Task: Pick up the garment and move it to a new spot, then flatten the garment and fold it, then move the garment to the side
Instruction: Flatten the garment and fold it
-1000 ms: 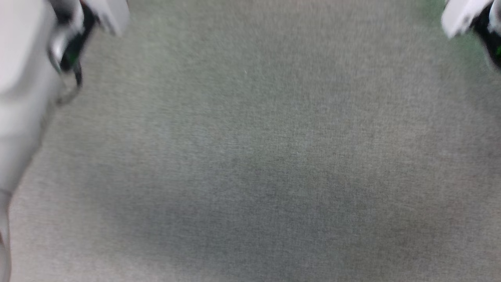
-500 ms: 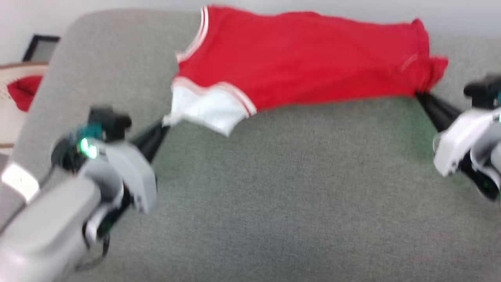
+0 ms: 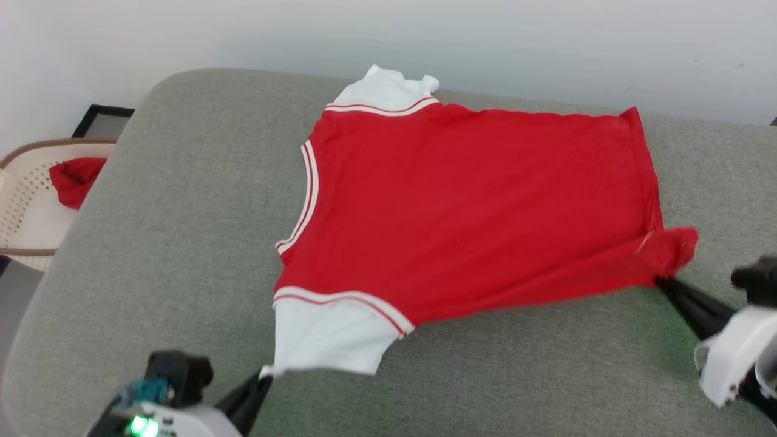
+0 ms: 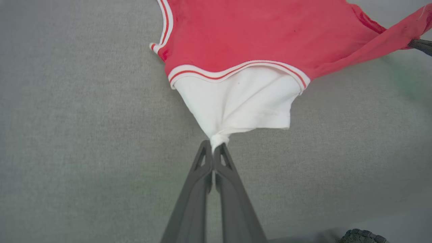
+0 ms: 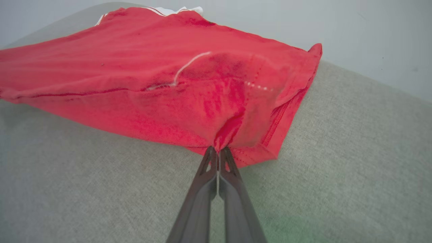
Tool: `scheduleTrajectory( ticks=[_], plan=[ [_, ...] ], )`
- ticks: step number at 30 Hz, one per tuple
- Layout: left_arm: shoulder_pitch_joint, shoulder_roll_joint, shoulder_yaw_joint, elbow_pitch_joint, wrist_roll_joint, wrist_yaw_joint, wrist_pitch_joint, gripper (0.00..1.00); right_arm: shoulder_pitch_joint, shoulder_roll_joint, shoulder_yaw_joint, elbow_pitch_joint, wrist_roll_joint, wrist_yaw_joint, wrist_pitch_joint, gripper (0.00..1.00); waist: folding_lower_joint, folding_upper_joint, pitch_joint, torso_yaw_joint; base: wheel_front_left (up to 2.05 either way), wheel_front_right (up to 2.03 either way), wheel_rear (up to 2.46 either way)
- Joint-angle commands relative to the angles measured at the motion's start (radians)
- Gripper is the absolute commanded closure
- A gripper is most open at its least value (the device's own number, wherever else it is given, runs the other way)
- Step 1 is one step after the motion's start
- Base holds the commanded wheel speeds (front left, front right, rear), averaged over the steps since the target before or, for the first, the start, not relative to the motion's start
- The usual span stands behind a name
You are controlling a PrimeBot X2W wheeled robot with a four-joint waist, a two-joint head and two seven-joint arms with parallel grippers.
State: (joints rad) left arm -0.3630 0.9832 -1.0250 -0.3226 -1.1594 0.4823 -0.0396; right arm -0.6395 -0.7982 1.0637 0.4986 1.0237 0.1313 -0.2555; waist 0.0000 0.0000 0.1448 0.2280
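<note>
The garment (image 3: 461, 206), a red shirt with white sleeves and striped trim, lies spread plain side up on the grey cushion (image 3: 182, 200). At the lower left my left gripper (image 3: 265, 374) is shut on the tip of the near white sleeve (image 4: 236, 101), seen pinched in the left wrist view (image 4: 213, 145). My right gripper (image 3: 660, 281) is shut on a bunched red hem corner (image 5: 236, 111) at the right, and the near edge of the garment is lifted and stretched between the two grips. The far sleeve (image 3: 385, 90) lies flat near the wall.
A pale round basket (image 3: 24, 200) holding a small red cloth lump (image 3: 76, 179) stands on the floor left of the cushion. A white wall (image 3: 546, 48) runs behind. Bare grey cushion lies in front of the garment and to its left.
The head camera has tilted up from the bare cushion, bringing the garment fully into view. Both grippers stay shut on their corners; the garment now lies spread further over the cushion.
</note>
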Motion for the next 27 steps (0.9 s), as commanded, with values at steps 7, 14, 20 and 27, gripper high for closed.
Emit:
scheduleTrajectory(
  ticks=[7, 14, 20, 27],
  plan=[
    [0.154, 0.022, 0.005, -0.111, -0.066, 0.135, -0.061, 1.0, 0.173, -0.055, -0.119, -0.096, -0.047, -0.001, -0.01, 1.0, 0.0, 0.0, 0.015, -0.009, 0.0, 0.0, 0.0],
    [0.248, 0.076, 0.038, -0.204, -0.092, 0.245, -0.132, 1.0, 0.397, -0.043, -0.329, -0.193, -0.108, -0.001, -0.01, 1.0, 0.0, 0.0, 0.038, -0.027, 0.0, 0.0, 0.0],
    [0.167, 0.198, 0.078, -0.269, -0.014, 0.287, -0.115, 1.0, 0.504, 0.005, -0.464, -0.264, -0.185, -0.001, -0.005, 1.0, 0.0, 0.0, 0.061, -0.061, 0.0, 0.0, 0.0],
    [-0.042, 0.267, 0.111, -0.24, 0.111, 0.194, 0.006, 1.0, 0.483, 0.082, -0.598, -0.342, -0.252, -0.001, 0.1, 1.0, 0.0, 0.0, 0.091, -0.106, 0.0, 0.0, 0.0]
  ],
)
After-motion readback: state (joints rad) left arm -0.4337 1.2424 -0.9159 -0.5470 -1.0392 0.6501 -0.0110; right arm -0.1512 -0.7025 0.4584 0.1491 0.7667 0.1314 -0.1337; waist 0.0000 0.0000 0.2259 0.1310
